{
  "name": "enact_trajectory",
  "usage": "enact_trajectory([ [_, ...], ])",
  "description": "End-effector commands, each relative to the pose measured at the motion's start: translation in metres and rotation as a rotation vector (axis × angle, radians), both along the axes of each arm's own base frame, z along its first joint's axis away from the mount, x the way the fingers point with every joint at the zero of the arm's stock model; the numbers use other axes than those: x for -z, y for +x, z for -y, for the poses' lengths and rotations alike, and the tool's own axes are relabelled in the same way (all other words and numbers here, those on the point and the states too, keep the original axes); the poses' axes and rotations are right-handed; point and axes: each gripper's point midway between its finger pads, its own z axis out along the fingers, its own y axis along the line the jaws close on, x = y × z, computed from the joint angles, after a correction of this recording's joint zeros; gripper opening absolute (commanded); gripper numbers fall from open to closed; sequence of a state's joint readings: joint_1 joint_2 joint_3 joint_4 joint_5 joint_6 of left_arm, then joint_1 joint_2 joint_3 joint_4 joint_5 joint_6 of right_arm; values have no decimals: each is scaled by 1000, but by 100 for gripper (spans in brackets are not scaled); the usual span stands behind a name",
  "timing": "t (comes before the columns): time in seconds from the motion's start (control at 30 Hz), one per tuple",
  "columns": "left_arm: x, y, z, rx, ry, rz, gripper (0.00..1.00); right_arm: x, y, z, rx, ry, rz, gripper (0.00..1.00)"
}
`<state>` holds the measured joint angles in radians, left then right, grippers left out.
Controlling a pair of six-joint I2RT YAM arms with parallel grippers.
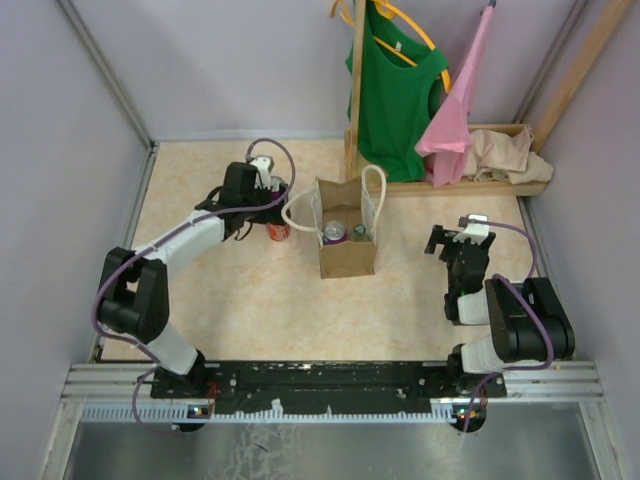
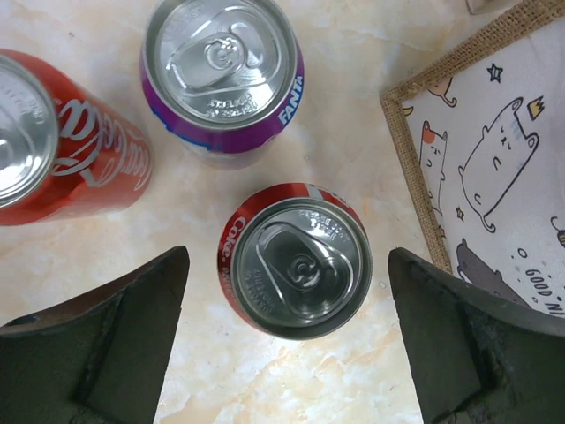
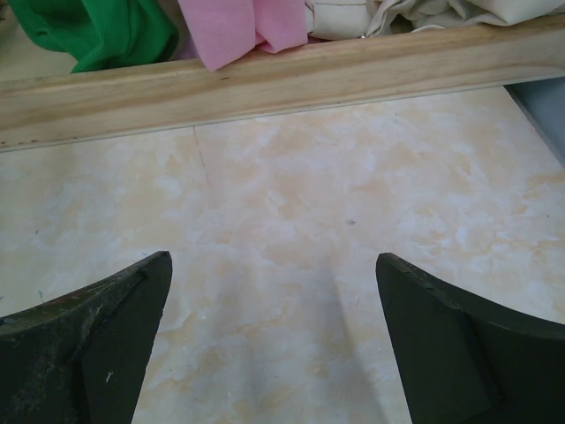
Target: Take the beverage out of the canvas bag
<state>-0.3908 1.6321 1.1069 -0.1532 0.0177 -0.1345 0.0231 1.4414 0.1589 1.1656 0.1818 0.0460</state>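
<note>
The canvas bag [image 1: 347, 255] stands upright mid-table, open, with a purple can [image 1: 334, 232] and a green can [image 1: 359, 232] inside, one handle standing up and the other stretched out to the left. Nearest, the right gripper [image 3: 274, 291] hangs over the bare table [image 3: 291, 194], fingers spread wide. Farther, just left of the bag, the left gripper [image 2: 287, 274] has its fingers spread either side of a Coke can [image 2: 296, 265], touching neither side. Beyond it stand a Fanta can [image 2: 221, 71] and a Coca-Cola can [image 2: 62, 150]. At the far edge a wooden rack [image 3: 265, 84] holds a green shirt [image 1: 395, 90].
</note>
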Motion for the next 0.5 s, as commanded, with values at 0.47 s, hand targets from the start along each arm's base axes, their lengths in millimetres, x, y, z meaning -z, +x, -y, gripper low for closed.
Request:
enact_trajectory([
  [0.47, -225, 14, 40, 284, 4, 465, 99, -20, 9, 1, 5, 3, 72, 99],
])
